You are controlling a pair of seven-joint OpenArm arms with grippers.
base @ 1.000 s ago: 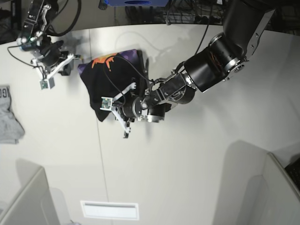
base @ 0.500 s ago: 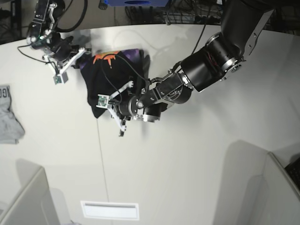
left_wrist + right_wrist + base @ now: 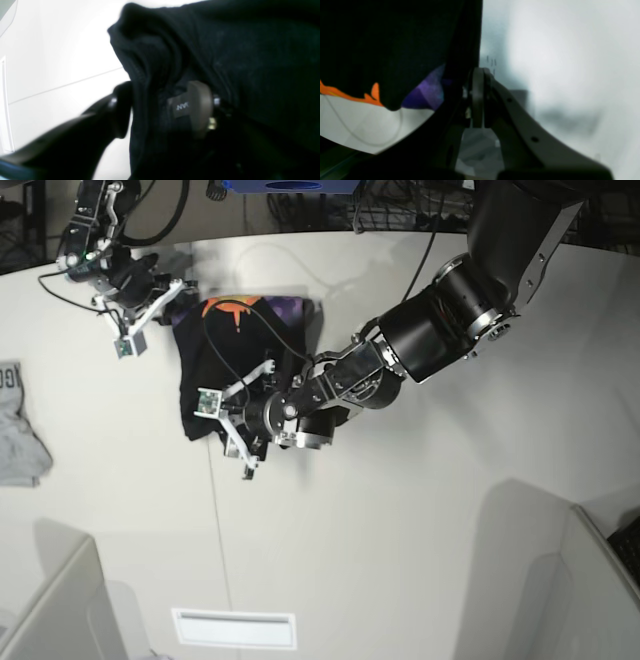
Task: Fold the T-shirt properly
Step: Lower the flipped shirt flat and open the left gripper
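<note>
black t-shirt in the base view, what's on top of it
The left arm's gripper reaches over the near part of the T-shirt, hiding the cloth beneath. The purple and orange print shows along the far edge.

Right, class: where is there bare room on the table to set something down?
Bare: the table right of the T-shirt in the base view, beyond the left arm; also between the T-shirt and the grey garment.
Crowded: the T-shirt itself, with the left gripper over its near end.
</note>
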